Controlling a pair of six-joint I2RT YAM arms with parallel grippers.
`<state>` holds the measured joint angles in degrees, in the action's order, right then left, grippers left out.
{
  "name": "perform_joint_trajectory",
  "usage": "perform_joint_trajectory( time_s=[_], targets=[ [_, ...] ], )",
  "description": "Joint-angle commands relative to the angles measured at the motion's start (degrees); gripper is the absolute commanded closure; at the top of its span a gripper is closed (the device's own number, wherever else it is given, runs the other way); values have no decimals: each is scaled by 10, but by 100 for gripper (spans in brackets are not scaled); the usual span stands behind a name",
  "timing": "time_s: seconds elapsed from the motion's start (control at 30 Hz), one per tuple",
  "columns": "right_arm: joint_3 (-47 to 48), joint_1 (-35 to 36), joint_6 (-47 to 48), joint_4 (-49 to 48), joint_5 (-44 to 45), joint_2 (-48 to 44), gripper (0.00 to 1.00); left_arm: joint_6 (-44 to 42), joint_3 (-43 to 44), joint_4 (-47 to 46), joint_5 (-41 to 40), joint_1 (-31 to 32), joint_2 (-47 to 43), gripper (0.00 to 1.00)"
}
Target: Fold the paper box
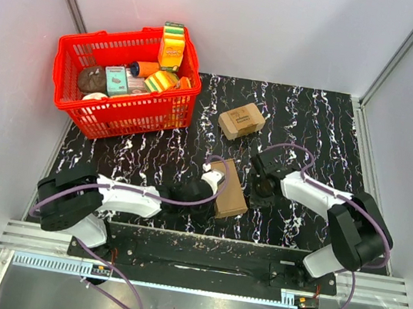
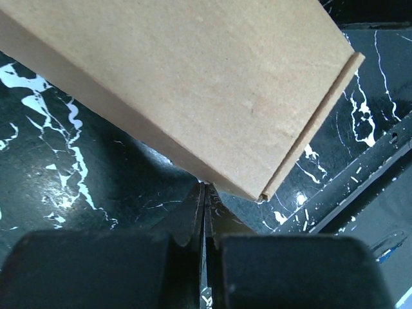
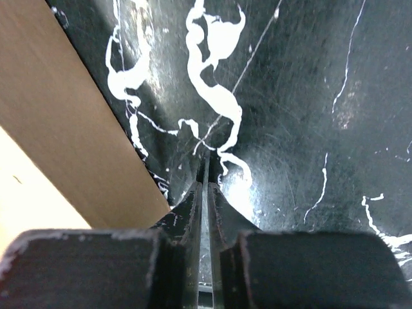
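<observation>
Folding looks done: paper box [image 1: 230,191] lies closed by the near edge of the desk [image 1: 320,125]; left pincer [image 2: 204,192] clenched, empty; right pincer [image 3: 205,180] likewise.

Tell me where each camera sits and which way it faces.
Top external: above and behind the robot, looking down on the table; the left arm and right arm show, bases included.
Left wrist: on the left arm, looking past its shut left pincer at the paper box corner.
Right wrist: on the right arm, looking past its shut right pincer at the table.
Shared: both wrist views catch the paper box and the black marbled table.
</observation>
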<state>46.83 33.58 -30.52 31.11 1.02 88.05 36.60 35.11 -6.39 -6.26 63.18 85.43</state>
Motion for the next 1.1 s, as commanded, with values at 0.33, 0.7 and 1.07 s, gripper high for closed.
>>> perform_joint_trajectory(
  time_s=[0.33, 0.7, 1.07],
  targets=[
    [-34, 25, -23, -25, -81, -30, 88, 22, 48, -4, -1, 28, 23, 100],
    [-56, 34, -43, -79, -157, -29, 89, 37, 57, -22, -7, 33, 41, 100],
    [-18, 35, -24, 9, -14, -79, 87, 47, 10, 23, -43, 33, -12, 100]
  ],
)
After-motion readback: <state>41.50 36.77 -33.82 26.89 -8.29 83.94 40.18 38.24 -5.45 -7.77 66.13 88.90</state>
